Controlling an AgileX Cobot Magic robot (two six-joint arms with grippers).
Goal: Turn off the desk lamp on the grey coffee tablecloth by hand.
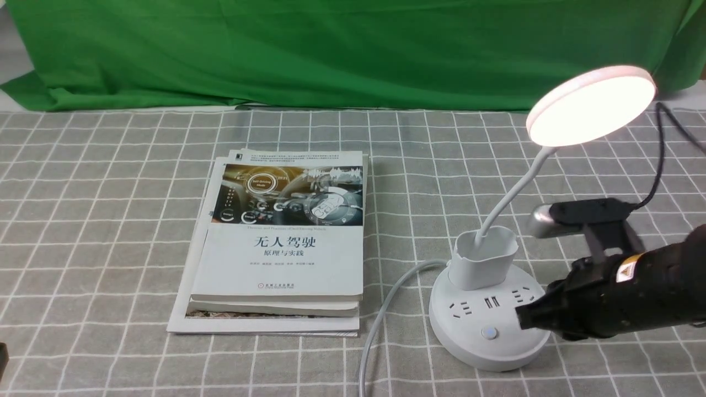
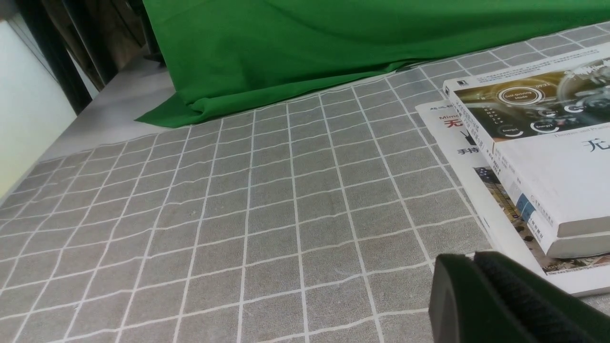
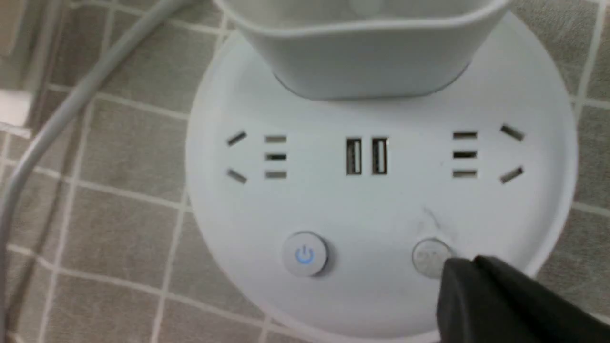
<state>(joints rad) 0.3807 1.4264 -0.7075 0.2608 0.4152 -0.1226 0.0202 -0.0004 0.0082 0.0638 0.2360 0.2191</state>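
A plain green cloth point(image 1: 342, 49) hung in folds across the whole far side, and its lower edge lay bunched on the surface at the far left. Past that edge, on the far left, ran a strip of bare pale tabletop point(image 2: 109, 109), bordered by a pale wall point(image 2: 24, 124) and dark upright posts point(image 2: 57, 57). Soft, even light fell across the scene.

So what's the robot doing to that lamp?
The robot's right gripper is down at the base of the desk lamp, its tip right at the plain grey button beside the blue power button. The lamp is lit. The left gripper sits away, near the books.
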